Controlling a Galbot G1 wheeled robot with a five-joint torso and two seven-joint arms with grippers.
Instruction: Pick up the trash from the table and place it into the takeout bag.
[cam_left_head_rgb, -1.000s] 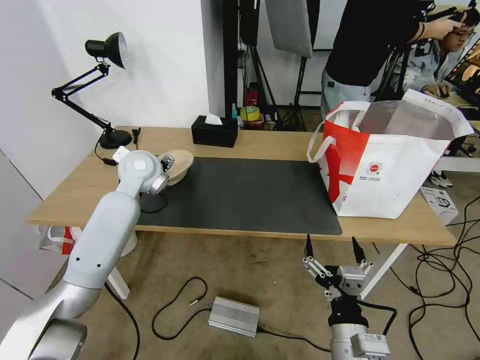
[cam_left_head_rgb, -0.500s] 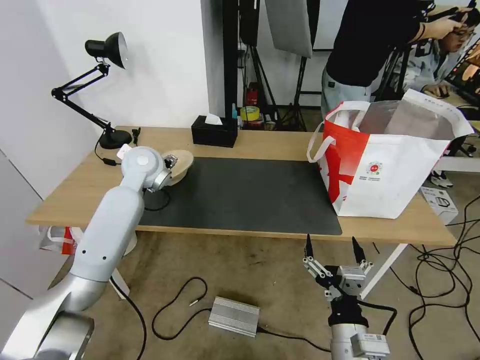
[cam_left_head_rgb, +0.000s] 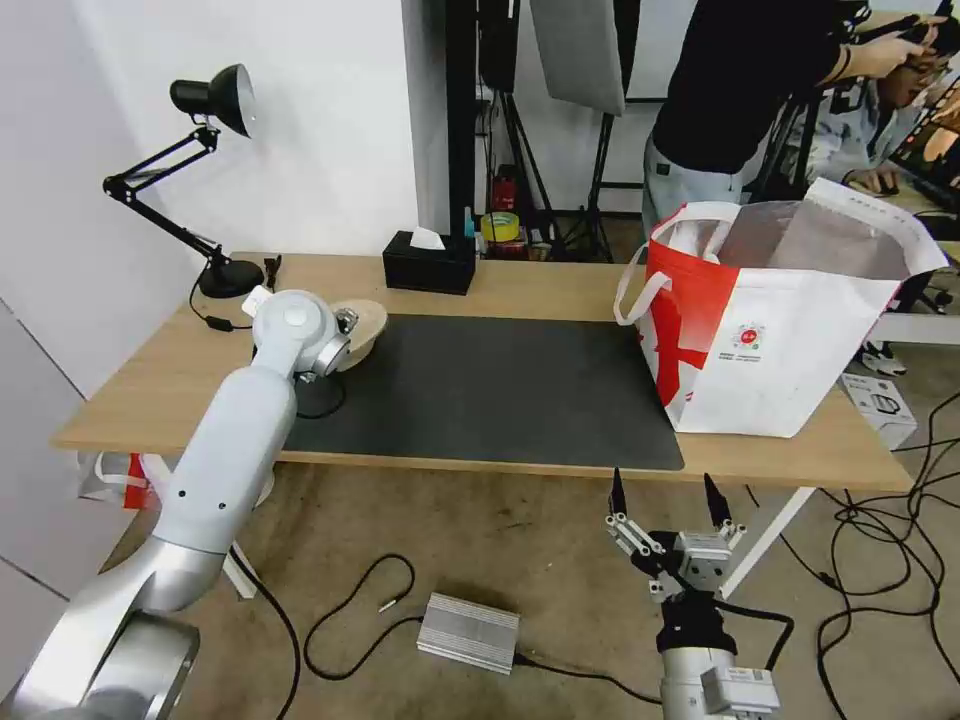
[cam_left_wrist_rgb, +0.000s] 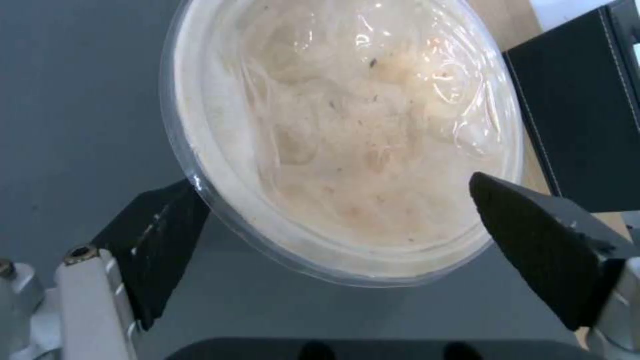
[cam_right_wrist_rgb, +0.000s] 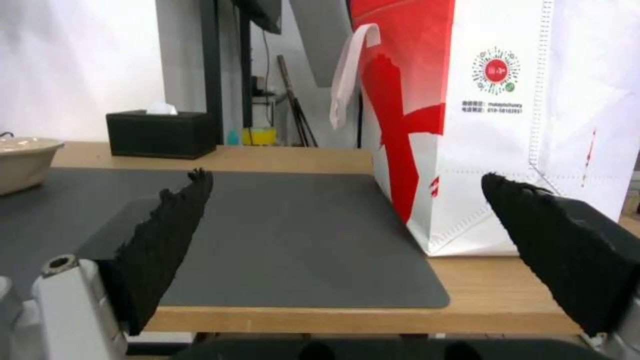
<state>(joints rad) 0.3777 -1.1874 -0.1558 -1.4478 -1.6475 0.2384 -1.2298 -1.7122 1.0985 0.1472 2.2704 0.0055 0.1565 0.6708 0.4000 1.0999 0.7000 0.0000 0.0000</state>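
1. Beige paper-pulp bowl (cam_left_head_rgb: 362, 330) sits at the left end of the table (cam_left_head_rgb: 560, 282), on the far-left corner of the dark grey mat (cam_left_head_rgb: 500, 390). From the left wrist view its inside (cam_left_wrist_rgb: 347, 135) looks lined with crinkled clear film over pale residue.

2. Low at its left side, tilted toward it, hangs the left gripper (cam_left_wrist_rgb: 340, 240), its two black fingers (cam_left_wrist_rgb: 163, 240) spread wide, one off each side of the rim, closed on nothing. The bowl lies straight ahead of the opening and between the fingers; being round, it has no long axis to line up with, so the move ahead seems to turn only on the fingers clearing the rim on both sides and then pinching its wall.

3. A black tissue box (cam_left_head_rgb: 430, 262) stands farther back on the table, near the bowl yet apart from it; it edges into the left wrist view beside one finger.

4. The left arm is plainly the nearer one. The right gripper (cam_left_head_rgb: 667, 500) waits low, in front of the table's near edge, fingers parted and empty.

5. The white and red takeout bag (cam_left_head_rgb: 790, 330) stands upright with its mouth open at the table's right end, well apart from the bowl, so I judge the carry must cross the whole mat.

6. A black desk lamp (cam_left_head_rgb: 205, 190) stands at the back-left corner.
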